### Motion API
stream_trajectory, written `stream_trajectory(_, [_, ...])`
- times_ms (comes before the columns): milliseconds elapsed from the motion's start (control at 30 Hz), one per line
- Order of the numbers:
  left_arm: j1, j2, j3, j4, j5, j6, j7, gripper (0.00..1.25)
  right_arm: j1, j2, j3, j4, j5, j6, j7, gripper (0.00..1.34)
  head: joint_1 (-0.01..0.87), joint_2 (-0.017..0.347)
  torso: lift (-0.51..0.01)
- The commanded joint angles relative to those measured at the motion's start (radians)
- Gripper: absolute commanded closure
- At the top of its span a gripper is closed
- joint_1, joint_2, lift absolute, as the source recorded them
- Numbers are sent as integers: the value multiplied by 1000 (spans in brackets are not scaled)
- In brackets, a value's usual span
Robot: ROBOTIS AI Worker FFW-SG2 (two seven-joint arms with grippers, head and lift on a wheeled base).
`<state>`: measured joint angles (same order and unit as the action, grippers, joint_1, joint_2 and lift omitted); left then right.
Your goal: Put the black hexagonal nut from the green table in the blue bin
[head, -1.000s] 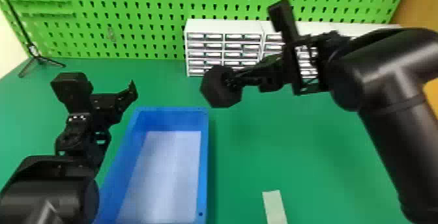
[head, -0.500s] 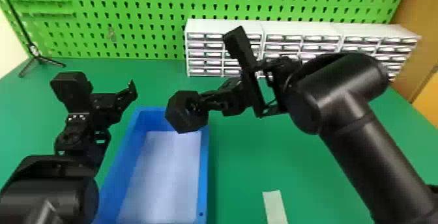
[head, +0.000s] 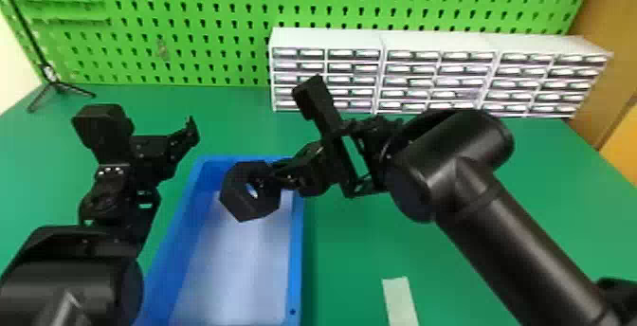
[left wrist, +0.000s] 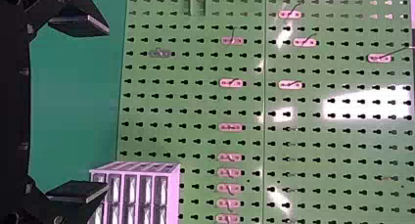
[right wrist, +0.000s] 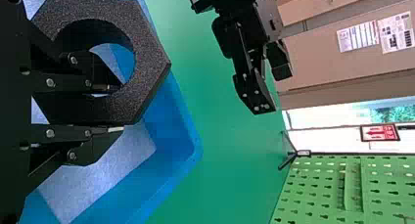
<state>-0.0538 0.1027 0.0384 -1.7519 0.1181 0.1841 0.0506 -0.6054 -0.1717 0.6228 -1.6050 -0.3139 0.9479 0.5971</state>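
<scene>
My right gripper (right wrist: pixel 111 108) is closed down to the thickness of one side of the black hexagonal nut (right wrist: pixel 150 62), one finger through its hole. I have it tilted above the far end of the blue bin (head: pixel 296 254). Released this near the rim, it could clip the wall and tumble onto the green table (head: pixel 350 254); my finger inside might snag it on opening. My left gripper (left wrist: pixel 106 109) is parked wide open, left of the bin.
</scene>
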Motion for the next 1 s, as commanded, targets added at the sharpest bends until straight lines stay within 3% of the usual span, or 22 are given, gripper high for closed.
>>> stream_trajectory(0, [0, 0, 0, 0, 0, 2, 0, 163, 1, 6, 31, 36, -16, -24, -8, 1015, 686, 28, -96])
stream_trajectory(233, [2, 0, -2, 0, 0, 2, 0, 163, 3, 1, 81, 77, -48, -63, -37, 1015, 686, 28, -96])
stream_trajectory(700, [2, 0, -2, 0, 2, 2, 0, 163, 9, -2, 95, 91, -71, -81, -53, 1003, 686, 28, -96])
stream_trajectory(900, [2, 0, -2, 0, 2, 2, 0, 163, 12, -3, 92, 91, -91, -92, -66, 846, 686, 28, -96])
stream_trajectory(967, [2, 0, -2, 0, 2, 2, 0, 163, 13, -3, 89, 91, -94, -92, -66, 728, 686, 28, -96])
